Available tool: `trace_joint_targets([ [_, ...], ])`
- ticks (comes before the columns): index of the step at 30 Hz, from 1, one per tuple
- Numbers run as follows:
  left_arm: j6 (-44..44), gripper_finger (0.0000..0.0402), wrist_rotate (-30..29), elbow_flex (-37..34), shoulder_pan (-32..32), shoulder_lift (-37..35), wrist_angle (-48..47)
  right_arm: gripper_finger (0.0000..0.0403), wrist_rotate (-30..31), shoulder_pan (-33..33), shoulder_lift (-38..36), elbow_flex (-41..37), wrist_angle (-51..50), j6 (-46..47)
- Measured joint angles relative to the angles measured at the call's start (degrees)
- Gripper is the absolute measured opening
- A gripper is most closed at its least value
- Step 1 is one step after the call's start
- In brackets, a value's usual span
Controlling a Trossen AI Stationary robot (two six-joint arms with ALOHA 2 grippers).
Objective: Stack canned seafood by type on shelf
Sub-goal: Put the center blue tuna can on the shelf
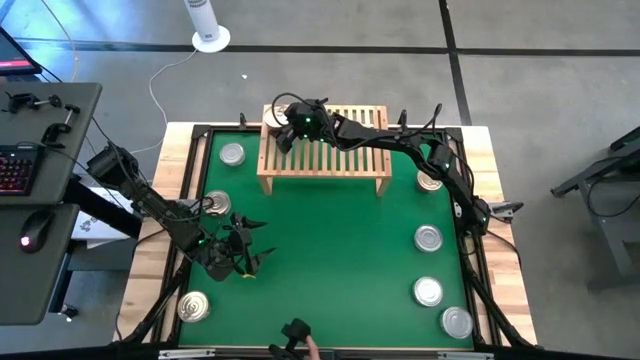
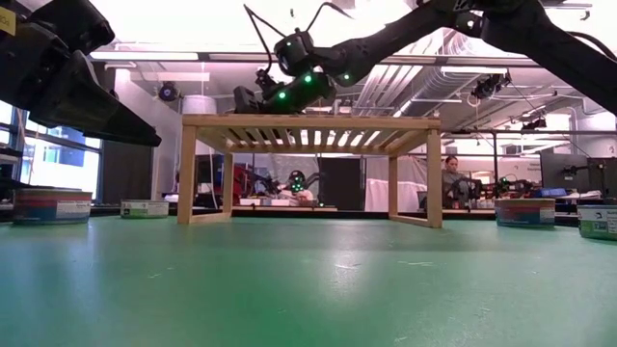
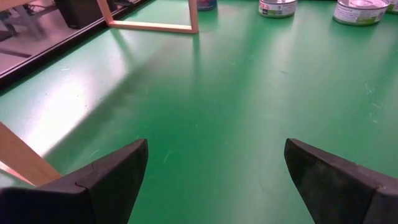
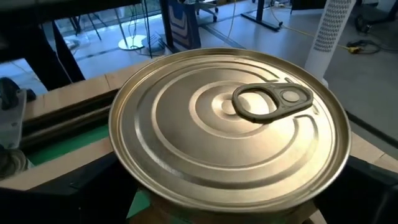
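The light-wood shelf (image 1: pixel 323 150) stands on its short legs at the far middle of the green mat (image 1: pixel 330 250). My right gripper (image 1: pixel 283 128) reaches over the shelf's far left corner, open, with a gold-tan tin (image 4: pixel 230 118) with a pull ring between its fingers. In the low view this gripper (image 2: pixel 253 99) is just above the slatted top (image 2: pixel 308 120). Three tins lie on the mat's left side (image 1: pixel 232 154) (image 1: pixel 215 205) (image 1: pixel 193 306). Several more sit along its right side (image 1: pixel 428 238). My left gripper (image 3: pixel 214 174) hovers open over bare mat at the near left (image 1: pixel 245 255). My right gripper's fingers (image 4: pixel 62 199) stand on either side of the gold-tan tin's round wall, coming nearly level from the table's right. The tin's top hides where finger and wall meet, so I cannot tell whether they touch it.
A black frame (image 1: pixel 195 180) and a wooden border (image 1: pixel 480 140) ring the mat. A dark mount (image 1: pixel 295 332) sits at the near edge. Open mat lies in front of the shelf. A desk with a keyboard (image 1: pixel 15 170) stands left of the table. A person (image 2: pixel 450 173) is in the room beyond.
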Motion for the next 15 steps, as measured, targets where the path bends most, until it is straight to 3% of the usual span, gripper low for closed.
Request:
trace_joint_targets([
  [4, 0.00, 0.0365, 0.00, 0.00, 0.00, 0.00, 0.01, 0.0400, -0.19, 0.00, -0.01, 0.00, -0.26, -4.56],
  [15, 0.00, 0.0365, 0.00, 0.00, 0.00, 0.00, 0.00, 0.0400, -5.06, -0.26, -0.26, 0.17, -3.01, -4.19],
])
